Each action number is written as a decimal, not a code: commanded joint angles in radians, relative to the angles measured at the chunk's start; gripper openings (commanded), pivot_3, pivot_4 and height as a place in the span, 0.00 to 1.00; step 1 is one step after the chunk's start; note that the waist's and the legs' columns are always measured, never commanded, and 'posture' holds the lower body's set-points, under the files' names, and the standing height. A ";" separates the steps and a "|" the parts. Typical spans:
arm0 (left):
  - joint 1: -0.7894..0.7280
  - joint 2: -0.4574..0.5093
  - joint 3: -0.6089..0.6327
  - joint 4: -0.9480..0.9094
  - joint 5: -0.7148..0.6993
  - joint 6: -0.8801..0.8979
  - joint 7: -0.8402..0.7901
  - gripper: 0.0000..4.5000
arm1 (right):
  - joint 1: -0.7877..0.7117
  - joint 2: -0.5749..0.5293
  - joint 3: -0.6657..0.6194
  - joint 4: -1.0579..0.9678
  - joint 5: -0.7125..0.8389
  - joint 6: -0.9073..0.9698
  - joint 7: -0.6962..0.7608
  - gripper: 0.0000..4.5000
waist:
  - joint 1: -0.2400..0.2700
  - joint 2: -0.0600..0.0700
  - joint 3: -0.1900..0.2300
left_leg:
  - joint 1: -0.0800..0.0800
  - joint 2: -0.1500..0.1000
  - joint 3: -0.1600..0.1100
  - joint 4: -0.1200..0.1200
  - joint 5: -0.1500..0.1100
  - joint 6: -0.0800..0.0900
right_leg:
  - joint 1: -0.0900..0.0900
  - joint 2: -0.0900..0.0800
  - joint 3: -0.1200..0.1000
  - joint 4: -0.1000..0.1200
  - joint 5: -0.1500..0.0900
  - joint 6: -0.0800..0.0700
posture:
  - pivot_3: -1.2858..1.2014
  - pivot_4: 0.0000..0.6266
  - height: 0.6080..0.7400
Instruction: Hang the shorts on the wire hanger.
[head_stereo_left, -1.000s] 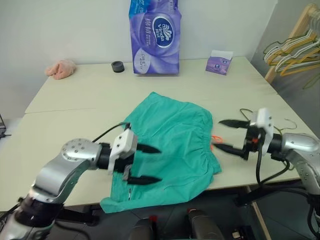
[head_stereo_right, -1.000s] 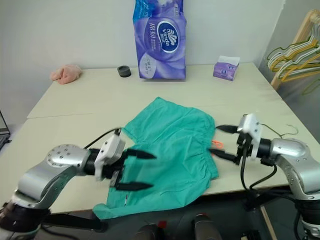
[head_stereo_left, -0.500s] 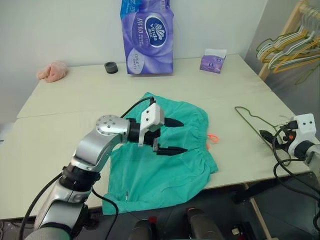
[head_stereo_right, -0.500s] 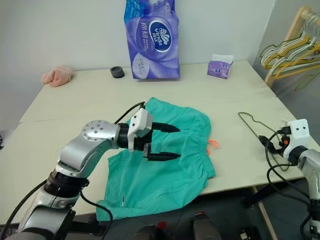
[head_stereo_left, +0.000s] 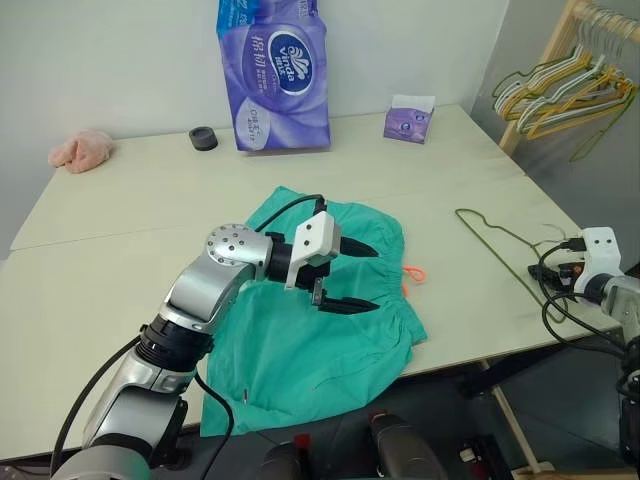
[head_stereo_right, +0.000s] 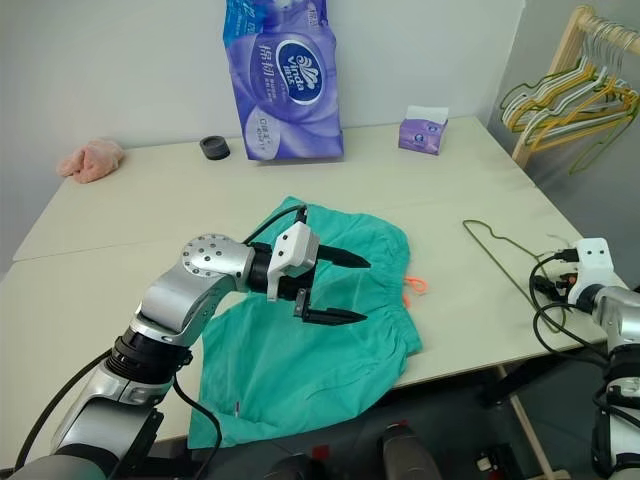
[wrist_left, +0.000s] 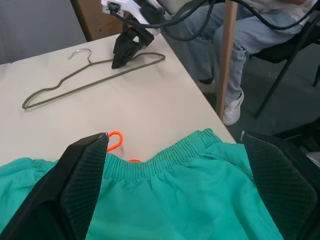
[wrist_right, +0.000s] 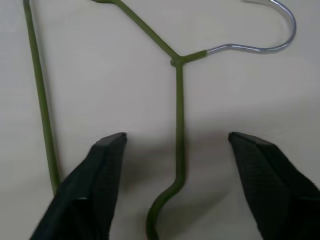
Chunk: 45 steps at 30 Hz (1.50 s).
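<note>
1. Shorts (head_stereo_left: 320, 330) lie spread flat on the near part of the table (head_stereo_left: 120, 220), their lower hem hanging a little over the front edge, the gathered waistband and orange drawstring (head_stereo_left: 410, 275) toward the right.
2. Above their middle hovers the left gripper (head_stereo_left: 358, 277), fingers spread wide and empty, pointing right toward the waistband.
3. They look soft, light and floppy. They will sag and fold once lifted, so the firmer elastic waistband seems the best place to pinch.
4. To the right, well apart from the shorts, the wire hanger (head_stereo_left: 495, 238) lies flat on bare table near the right edge.
5. It looks thin, stiff and light, likely to slide or tip when pushed. A grip on the wire just below the hook would probably steady it.
6. At the hanger's near end sits the right gripper (wrist_right: 175, 165), fingers parted either side of one wire and not yet clamped on it.
</note>
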 joint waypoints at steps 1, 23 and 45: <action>-0.021 -0.007 0.020 -0.016 0.004 -0.022 0.005 1.00 | -0.019 0.015 0.022 0.081 -0.040 0.055 -0.044 0.48 | 0.001 -0.001 -0.001 | 0.000 0.000 0.000 0.000 0.000 0.000 | 0.000 0.000 0.000 0.000 0.000 0.000 | 0.42 0.20 1.00; -0.156 0.045 0.220 0.399 0.101 -0.131 0.193 1.00 | 0.036 0.016 0.061 -0.593 -0.066 -0.062 -0.041 0.01 | -0.007 0.000 0.000 | -0.002 0.000 -0.002 0.000 -0.001 -0.001 | -0.002 -0.005 -0.001 0.000 0.000 0.001 | 0.42 0.20 1.00; -0.119 0.202 0.182 0.387 0.039 0.131 -0.158 1.00 | -0.067 0.062 0.371 -0.922 -0.264 -0.428 0.156 0.01 | -0.001 0.000 0.000 | -0.004 -0.001 -0.006 0.002 -0.001 -0.001 | -0.004 -0.008 -0.009 0.001 0.000 0.000 | 0.42 0.18 1.00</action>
